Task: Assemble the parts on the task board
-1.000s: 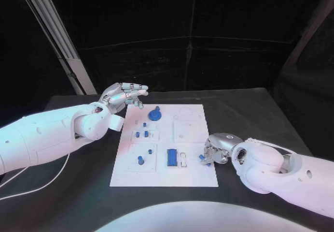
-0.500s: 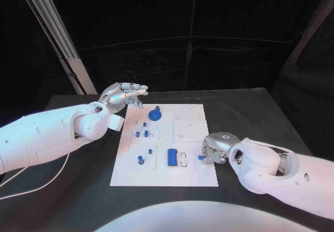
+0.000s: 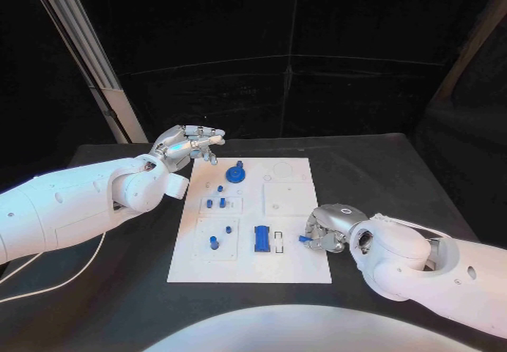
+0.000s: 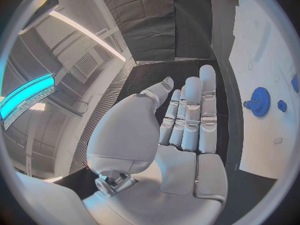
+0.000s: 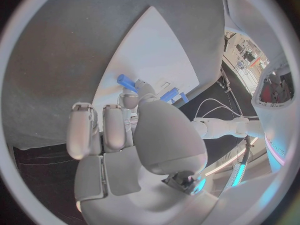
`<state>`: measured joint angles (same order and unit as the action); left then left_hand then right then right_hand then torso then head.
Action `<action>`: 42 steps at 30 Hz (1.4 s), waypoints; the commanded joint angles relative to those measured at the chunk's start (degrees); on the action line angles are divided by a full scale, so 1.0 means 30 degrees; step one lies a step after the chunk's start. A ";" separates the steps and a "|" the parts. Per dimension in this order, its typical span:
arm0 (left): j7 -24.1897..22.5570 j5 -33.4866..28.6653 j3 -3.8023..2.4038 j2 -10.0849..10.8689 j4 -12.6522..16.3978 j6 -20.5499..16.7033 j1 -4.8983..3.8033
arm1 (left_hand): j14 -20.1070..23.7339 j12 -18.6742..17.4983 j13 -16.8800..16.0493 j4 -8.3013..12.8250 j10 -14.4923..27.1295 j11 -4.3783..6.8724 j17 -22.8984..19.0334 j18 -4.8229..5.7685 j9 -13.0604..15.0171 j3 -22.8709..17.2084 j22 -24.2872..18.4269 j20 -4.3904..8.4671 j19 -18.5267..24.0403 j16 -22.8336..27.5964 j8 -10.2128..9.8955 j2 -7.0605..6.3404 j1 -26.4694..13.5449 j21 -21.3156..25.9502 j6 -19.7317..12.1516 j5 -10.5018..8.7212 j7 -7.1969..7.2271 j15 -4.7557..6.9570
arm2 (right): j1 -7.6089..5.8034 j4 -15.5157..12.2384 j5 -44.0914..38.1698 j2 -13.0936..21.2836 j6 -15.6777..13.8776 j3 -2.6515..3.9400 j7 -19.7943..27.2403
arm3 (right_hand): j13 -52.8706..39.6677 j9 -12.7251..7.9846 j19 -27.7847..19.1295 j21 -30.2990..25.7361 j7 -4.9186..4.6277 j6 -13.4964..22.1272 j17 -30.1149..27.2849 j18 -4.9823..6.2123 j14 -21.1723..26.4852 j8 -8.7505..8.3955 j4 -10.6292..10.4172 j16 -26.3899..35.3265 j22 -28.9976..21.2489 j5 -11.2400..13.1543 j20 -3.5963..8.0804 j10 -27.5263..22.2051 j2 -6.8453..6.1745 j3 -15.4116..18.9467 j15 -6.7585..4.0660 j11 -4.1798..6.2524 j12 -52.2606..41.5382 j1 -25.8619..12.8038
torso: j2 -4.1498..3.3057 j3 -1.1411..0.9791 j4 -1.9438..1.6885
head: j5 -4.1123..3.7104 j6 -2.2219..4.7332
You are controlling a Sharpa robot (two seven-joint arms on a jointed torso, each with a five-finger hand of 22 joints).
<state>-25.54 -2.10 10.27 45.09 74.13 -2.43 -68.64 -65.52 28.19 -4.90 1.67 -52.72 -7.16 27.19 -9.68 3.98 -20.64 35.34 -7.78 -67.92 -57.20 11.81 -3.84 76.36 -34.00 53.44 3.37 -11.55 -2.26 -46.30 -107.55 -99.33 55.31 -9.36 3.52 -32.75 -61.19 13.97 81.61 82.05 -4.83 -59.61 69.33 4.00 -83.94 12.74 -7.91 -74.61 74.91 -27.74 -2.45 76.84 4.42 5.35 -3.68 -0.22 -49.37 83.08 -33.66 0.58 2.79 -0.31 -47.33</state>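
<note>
From the head camera we see the white board (image 3: 251, 260) lying mid-table with blue parts on it: a gear (image 3: 236, 174) near the far end and a block (image 3: 260, 238) nearer us. Our left hand (image 3: 190, 144) hovers beyond the board's far left corner, fingers loosely apart, holding nothing. Our right hand (image 3: 325, 229) sits at the board's right edge, pinching a small blue peg (image 3: 304, 238).

The left wrist camera shows fingers (image 4: 191, 116) straight, side by side, empty.

The right wrist camera shows the peg (image 5: 127, 81) pinched over the board.
</note>
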 commanded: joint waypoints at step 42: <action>0.0052 -0.0065 -0.0013 -0.0146 0.0023 0.0286 -0.0027 | 0.0147 0.0108 0.0020 0.0150 0.0165 -0.0031 -0.0020 -0.0256 -0.0030 0.0010 -0.0019 0.0032 -0.0054 -0.0081 0.0066 0.0228 -0.0017 0.0110 -0.0188 0.0014 0.0000 0.0020 | -0.0029 0.1117 0.9822 -0.2172 -0.3905 0.0009 -0.0567 | -0.0754 0.0600 0.0423 0.0419 0.0503 -0.1692 0.0756 -0.0346 -0.0928 0.0334 -0.2709 -0.0576 0.0890 -0.1204 0.0213 0.0910 -0.2151 -0.3899 -0.0340 0.0433 -0.0966 -0.2710 | -0.0002 0.0011 0.0006 | 0.0119 -0.0185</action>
<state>-25.33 -2.10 10.27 44.73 74.16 -2.32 -68.63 -65.52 28.19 -4.91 1.66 -52.72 -7.16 27.20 -9.67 3.98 -20.64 35.35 -7.78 -67.92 -57.20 11.81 -3.84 76.36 -34.00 53.44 3.37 -11.55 -2.26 -46.30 -104.24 -70.72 48.85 -20.69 3.54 -34.24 -63.40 15.64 82.83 82.93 -3.74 -63.99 71.52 3.99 -84.15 13.47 -15.89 -76.20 74.90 -31.47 -2.03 79.34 -2.10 -6.24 -4.32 1.02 -51.95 75.52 -33.68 0.64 2.77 -0.01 -47.92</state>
